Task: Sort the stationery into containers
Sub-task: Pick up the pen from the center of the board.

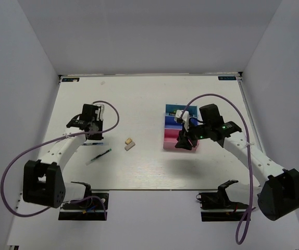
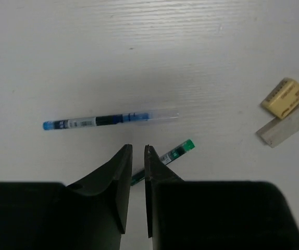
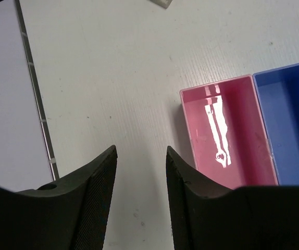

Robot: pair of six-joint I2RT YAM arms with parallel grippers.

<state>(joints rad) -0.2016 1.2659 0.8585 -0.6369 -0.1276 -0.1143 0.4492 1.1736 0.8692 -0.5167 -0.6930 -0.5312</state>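
Two pens sit at my left gripper (image 2: 137, 151): blue pen (image 2: 108, 120) just ahead of the tips, green pen (image 2: 176, 152) running under one finger, tan eraser (image 2: 284, 95) and whitish eraser (image 2: 287, 124) off to the side, all on the table, well apart from the trays (image 1: 170, 127). Left fingers are nearly pressed together, thin slit, pinching nothing; right gripper (image 3: 141, 156) is spread and empty beside the pink tray (image 3: 225, 130). I'd widen the left jaws, square them across the green pen's mid-barrel, drop to the table, then close.
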